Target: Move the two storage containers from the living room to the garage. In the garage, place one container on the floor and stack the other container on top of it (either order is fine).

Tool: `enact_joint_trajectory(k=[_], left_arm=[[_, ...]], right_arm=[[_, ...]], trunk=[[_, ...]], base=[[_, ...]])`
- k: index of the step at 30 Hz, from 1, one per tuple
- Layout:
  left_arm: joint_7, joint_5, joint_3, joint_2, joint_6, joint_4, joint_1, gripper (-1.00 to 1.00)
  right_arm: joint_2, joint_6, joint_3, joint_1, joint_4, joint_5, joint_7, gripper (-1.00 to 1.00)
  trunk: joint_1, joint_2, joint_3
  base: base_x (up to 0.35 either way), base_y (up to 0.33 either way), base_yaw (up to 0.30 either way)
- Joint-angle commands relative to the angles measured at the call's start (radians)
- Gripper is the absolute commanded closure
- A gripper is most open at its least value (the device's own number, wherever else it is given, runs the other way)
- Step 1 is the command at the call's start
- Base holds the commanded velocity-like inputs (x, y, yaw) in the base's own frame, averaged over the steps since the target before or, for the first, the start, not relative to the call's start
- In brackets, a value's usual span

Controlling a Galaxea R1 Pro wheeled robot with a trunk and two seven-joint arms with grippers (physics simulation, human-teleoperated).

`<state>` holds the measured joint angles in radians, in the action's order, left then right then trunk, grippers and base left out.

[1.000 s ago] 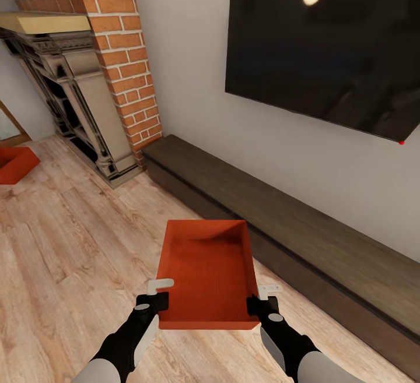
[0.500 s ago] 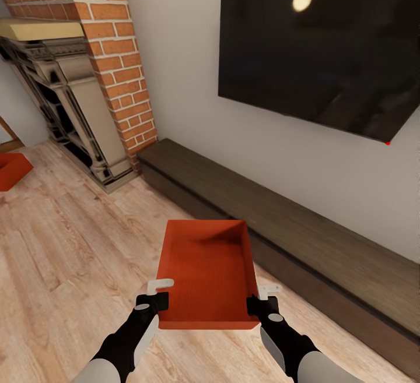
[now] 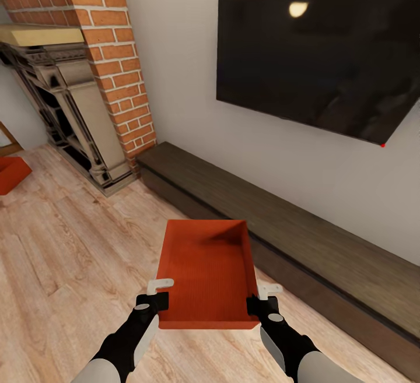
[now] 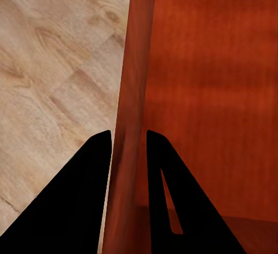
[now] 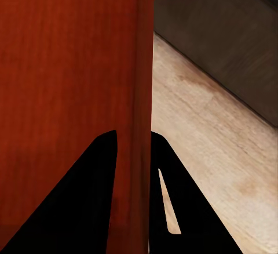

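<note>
The living room floor (image 3: 64, 266) is light wood plank and spans the near and left part of the head view. A black wall TV (image 3: 318, 56) hangs at the far right, above a long dark low bench (image 3: 280, 228) that runs along the wall from the red brick fireplace (image 3: 111, 68) toward the near right. One red-orange storage container (image 3: 207, 272) is held clear of the planks at near centre, open top up, just left of the bench. The second container (image 3: 11, 173) sits on the floor at the far left edge, well apart from the first. The left gripper (image 4: 128, 149) is clamped on the held container's left wall — one finger on each face. The right gripper (image 5: 134, 149) clamps the right wall likewise.
</note>
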<state>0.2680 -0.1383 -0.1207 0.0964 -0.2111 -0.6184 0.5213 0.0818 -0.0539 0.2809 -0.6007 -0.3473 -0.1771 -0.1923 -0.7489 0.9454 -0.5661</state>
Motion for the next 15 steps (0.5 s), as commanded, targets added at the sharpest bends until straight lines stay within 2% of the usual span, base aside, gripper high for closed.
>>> enact_joint_trajectory(k=[1, 15], left_arm=[[0.03, 0.014, -0.002, 0.0, -0.008, -0.003, 0.0, 1.0], [0.03, 0.014, -0.002, -0.001, -0.008, -0.003, 0.0, 1.0]], right_arm=[[0.001, -0.003, 0.009, -0.001, 0.001, -0.015, -0.005, 1.0], [0.001, -0.004, 0.007, -0.001, 0.001, -0.015, -0.004, 1.0]], trunk=[[0.0, 0.001, 0.001], [0.0, 0.001, 0.023]], base=[[0.0, 0.0, 0.0], [0.0, 0.0, 0.0]])
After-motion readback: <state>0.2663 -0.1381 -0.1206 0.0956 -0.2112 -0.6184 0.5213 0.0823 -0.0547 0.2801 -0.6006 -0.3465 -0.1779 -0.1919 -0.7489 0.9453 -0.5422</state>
